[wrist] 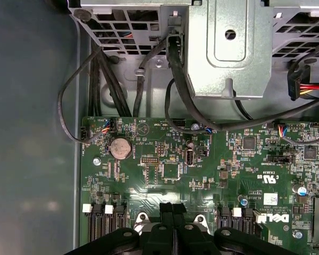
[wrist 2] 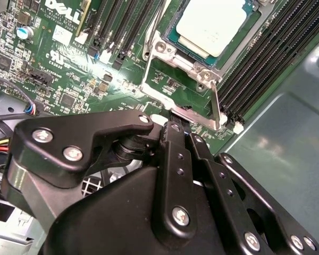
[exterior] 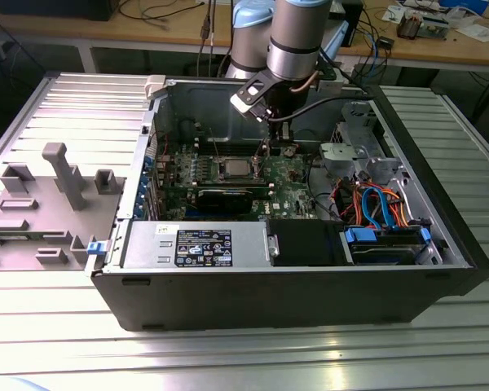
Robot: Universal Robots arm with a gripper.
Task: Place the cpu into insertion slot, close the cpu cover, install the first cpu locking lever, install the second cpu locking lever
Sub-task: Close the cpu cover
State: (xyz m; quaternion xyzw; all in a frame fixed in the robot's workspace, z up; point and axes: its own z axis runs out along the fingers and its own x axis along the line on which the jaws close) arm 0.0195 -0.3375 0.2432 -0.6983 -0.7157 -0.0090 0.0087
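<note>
We see the open computer case (exterior: 269, 289) lying on the ribbed tabletop (exterior: 228, 358), with the arm reaching down into it. The cpu (wrist 2: 212, 24) sits in its slot on the motherboard (wrist: 170, 170), silver top upward, so we judge the first step as done. The step in hand seems to be the closing of the cpu cover (wrist 2: 189, 110). In the second wrist view this thin metal frame looks raised, not lying over the chip, and the gripper (wrist 2: 182, 130) is at its free edge, touching or almost touching; we cannot tell which. The fingers (wrist 2: 173, 146) are narrow, nearly together, and we see nothing held between them. A thin locking lever (wrist 2: 215, 103) stands beside the frame, apparently not hooked. In our judgement, closing asks for a gentle push on that edge toward the chip, without slipping off the thin plate.
</note>
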